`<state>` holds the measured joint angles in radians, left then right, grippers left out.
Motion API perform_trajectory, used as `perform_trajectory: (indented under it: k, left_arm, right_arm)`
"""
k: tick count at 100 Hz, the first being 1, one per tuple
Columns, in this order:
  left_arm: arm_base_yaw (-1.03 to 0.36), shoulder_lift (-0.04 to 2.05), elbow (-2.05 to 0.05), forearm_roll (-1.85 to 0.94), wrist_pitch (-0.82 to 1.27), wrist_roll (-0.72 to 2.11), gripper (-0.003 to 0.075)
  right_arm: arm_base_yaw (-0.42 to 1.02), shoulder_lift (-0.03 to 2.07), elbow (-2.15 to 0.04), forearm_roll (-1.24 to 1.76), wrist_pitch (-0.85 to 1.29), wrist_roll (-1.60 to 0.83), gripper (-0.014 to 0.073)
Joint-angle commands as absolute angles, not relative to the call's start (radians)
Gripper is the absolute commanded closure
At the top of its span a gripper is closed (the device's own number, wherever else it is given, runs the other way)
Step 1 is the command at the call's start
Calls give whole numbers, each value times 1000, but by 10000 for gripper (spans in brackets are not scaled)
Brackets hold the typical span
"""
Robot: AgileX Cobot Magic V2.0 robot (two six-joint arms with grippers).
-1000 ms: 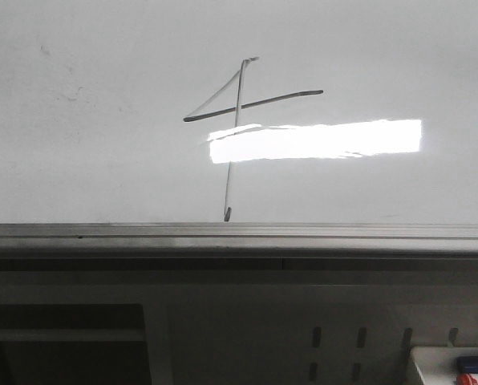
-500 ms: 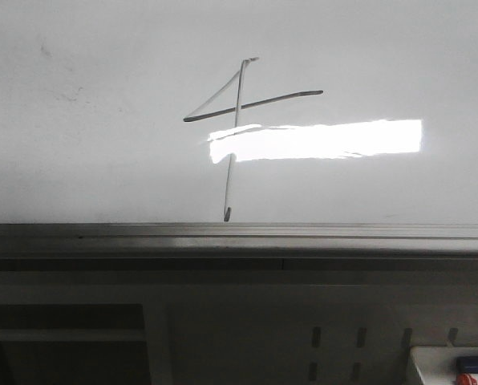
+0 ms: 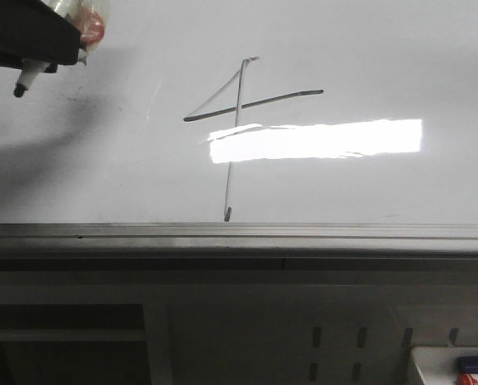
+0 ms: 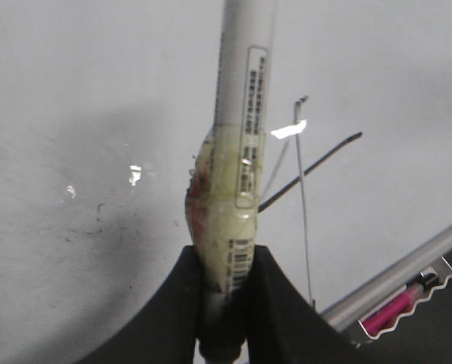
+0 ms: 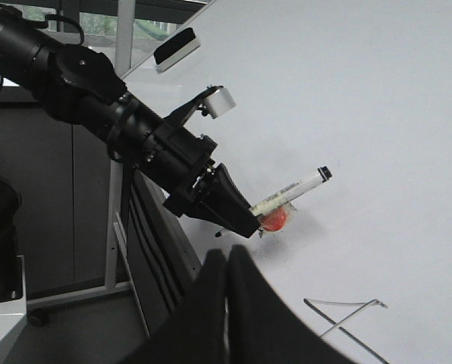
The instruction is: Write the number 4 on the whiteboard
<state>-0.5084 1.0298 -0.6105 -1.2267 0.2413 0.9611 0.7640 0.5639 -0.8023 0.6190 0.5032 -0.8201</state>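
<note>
The whiteboard (image 3: 367, 48) fills the upper front view, with its grey rail (image 3: 239, 234) below. The number 4 (image 3: 237, 104) is drawn on it in thin dark strokes, crossed by a bright glare bar. It also shows in the left wrist view (image 4: 306, 174) and partly in the right wrist view (image 5: 347, 317). My left gripper (image 3: 58, 48) is at the top left, shut on a white marker (image 3: 26, 78) wrapped in yellowish tape (image 4: 230, 220). The marker's tip is off the board, left of the 4. My right gripper (image 5: 227, 277) is shut and empty, near the board.
A tray (image 3: 451, 365) with blue and red items sits at the lower right; it shows with a pink marker in the left wrist view (image 4: 397, 311). A slotted panel (image 3: 335, 353) is below the rail. An eraser (image 5: 177, 47) lies on the board's far part.
My left gripper with the marker has come into the front view at the top left and casts a shadow on the board. The 4 is unchanged.
</note>
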Motion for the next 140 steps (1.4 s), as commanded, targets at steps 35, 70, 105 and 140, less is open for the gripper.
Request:
perform_trajectory:
  k: [35, 70, 105, 140]
  left_arm:
    - [-512, 1205, -659, -1332, 144, 954, 741]
    - [-512, 1270, -689, -1345, 51, 954, 741]
    - [-512, 1298, -689, -1350, 37, 954, 740]
    - [-512, 1298, -689, -1350, 35, 954, 294]
  right_arm:
    - [759, 563, -825, 644, 412, -811, 658]
    - [759, 563, -825, 644, 412, -811, 658]
    - [759, 563, -825, 644, 412, -811, 658]
    - [759, 563, -825, 644, 412, -811, 658]
